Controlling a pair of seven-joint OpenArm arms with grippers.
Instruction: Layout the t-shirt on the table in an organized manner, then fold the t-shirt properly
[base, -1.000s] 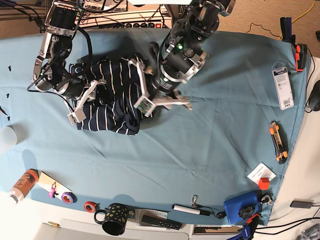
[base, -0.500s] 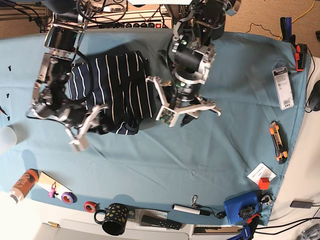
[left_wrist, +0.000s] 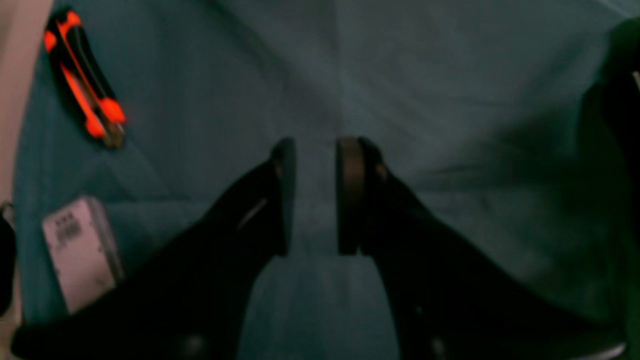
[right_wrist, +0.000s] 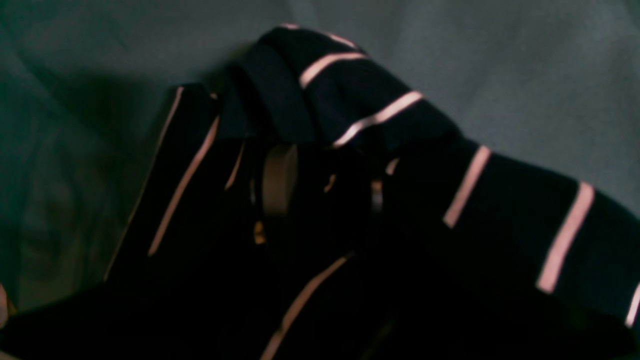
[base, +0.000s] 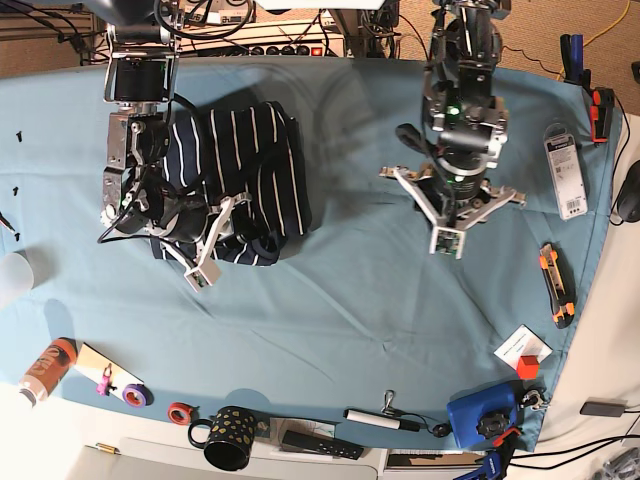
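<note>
The t-shirt (base: 250, 165), dark navy with thin white stripes, lies in a folded bundle on the left half of the table (base: 330, 310). My right gripper (base: 203, 262) is at the bundle's lower edge. In the right wrist view its jaws stand apart over the t-shirt (right_wrist: 380, 115), one pale pad (right_wrist: 277, 185) bare, with a striped fold just beyond the tips. My left gripper (base: 446, 240) hovers over bare teal cloth well to the right of the shirt. In the left wrist view the left gripper (left_wrist: 315, 145) shows a narrow gap with nothing in it.
An orange-black utility knife (base: 556, 285) (left_wrist: 82, 90) and a white packaged item (base: 565, 170) (left_wrist: 80, 250) lie near the right edge. Along the front edge are a dotted mug (base: 228, 438), a marker (base: 380, 418), a blue object (base: 480, 415) and a bottle (base: 45, 370).
My left arm has swung right, away from the shirt, and its jaws have narrowed. The right gripper has shifted along the shirt's lower edge. The shirt has gone from bunched to a flatter bundle.
</note>
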